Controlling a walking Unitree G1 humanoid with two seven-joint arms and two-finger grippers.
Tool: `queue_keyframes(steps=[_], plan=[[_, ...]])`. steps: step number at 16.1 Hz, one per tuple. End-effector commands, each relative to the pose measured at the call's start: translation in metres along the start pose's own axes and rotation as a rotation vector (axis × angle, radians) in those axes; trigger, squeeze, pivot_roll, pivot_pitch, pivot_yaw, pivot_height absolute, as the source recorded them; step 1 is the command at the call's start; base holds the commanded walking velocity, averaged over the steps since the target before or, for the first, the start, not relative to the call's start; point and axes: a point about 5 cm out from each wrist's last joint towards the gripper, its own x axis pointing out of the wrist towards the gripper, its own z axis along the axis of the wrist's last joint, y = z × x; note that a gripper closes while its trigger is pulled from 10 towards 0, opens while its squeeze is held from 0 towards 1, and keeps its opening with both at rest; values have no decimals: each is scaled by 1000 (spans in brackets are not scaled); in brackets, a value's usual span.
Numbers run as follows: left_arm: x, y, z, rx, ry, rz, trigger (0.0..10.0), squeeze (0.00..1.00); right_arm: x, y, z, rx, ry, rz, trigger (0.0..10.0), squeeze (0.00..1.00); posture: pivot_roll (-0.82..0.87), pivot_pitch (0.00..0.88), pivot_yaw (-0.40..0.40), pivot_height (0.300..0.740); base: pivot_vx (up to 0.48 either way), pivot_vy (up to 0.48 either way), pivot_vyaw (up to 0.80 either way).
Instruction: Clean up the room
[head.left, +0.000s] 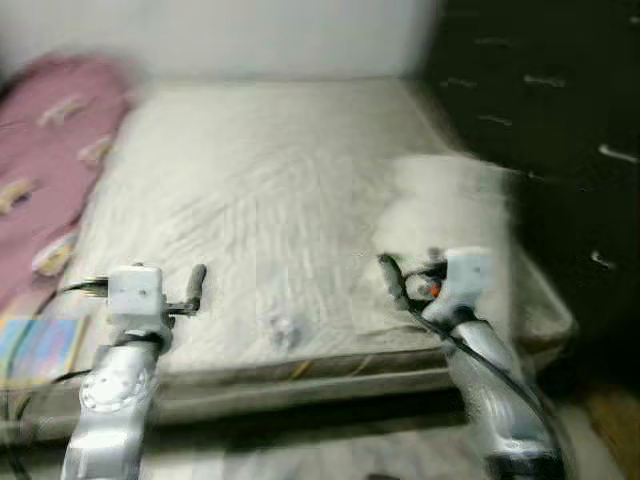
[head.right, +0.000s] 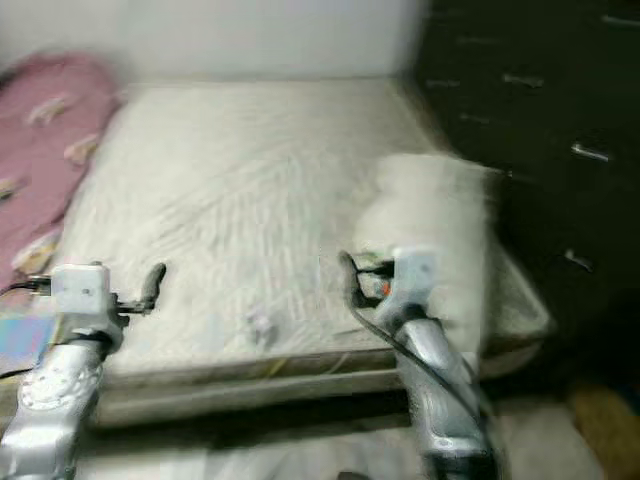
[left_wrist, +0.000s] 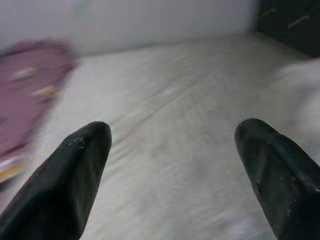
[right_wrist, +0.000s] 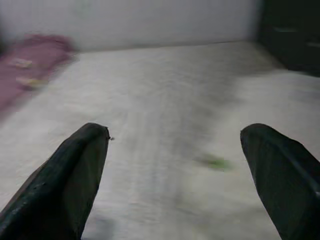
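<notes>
Hovering wide-open over the pale wrinkled mattress (head.left: 270, 190): both grippers, left gripper (left_wrist: 175, 165) and right gripper (right_wrist: 175, 170), probably eyeing the fluffy white bundle (head.left: 445, 210) at 2 o'clock.

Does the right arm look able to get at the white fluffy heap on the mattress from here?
Probably yes. The right claw is open and raised just beside the white fluffy heap at the mattress edge, with nothing between them, though the frames are blurred.

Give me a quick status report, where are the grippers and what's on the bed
Left gripper and right gripper jaws open, empty, raised before the mattress. White fluffy bundle at its right edge, pink blanket left. Views blurred.
</notes>
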Motion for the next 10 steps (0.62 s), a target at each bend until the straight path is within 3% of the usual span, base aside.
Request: queue_keyframes(steps=[1,3,8,10], plan=[[-6,10,0,23,1,18,10000,0,8,11,10,4,-40,30,10000,0,16,0,-45,740,390,0,0],[-5,10,0,22,5,22,10000,0,10,12,10,0,-44,32,10000,0,17,0,-43,740,368,0,0],[1,10,-1,15,34,79,10000,0,15,15,14,2,-62,39,10000,0,20,0,-40,740,0,0,0],[0,9,-2,5,36,65,10000,0,13,16,12,3,-58,38,10000,0,19,0,-39,740,0,418,0]])
